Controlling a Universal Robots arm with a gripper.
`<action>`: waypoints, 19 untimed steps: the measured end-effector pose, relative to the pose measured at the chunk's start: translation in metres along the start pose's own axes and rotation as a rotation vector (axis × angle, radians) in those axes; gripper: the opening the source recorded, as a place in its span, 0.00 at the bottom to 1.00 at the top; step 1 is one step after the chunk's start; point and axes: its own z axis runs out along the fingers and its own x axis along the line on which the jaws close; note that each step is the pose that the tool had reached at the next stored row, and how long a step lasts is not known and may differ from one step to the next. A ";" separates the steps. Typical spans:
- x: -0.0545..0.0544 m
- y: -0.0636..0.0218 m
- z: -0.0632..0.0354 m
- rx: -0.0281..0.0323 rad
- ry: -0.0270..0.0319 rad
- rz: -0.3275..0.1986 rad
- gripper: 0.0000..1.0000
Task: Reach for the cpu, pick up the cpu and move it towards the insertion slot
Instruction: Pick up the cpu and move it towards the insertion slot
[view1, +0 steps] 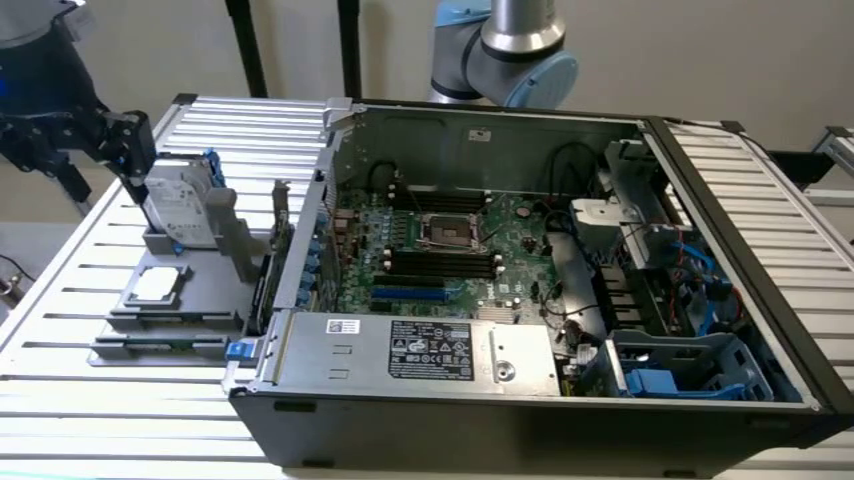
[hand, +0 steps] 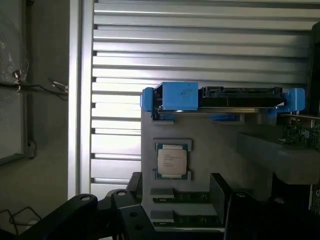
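This is a robotics lab or test workshop: a robot arm (view1: 514, 45) stands behind a slatted metal counter (view1: 80, 400) against a bare wall (view1: 721, 60). An opened computer case (view1: 534, 425) lies on the counter with its circuit board (view1: 518, 222) exposed. Near the counter's edge on the exterior view's left, a grey holder (view1: 160, 312) keeps a hard drive (view1: 180, 205) and a chip (hand: 172, 160) in fitted seats.
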 end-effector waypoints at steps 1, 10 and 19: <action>0.000 -0.0006 0.0019 0.0000 0.0000 0.000 0.65; -0.001 -0.0062 0.0180 0.0000 0.0000 0.000 0.65; -0.004 -0.0106 0.0342 0.0001 0.0001 0.000 0.65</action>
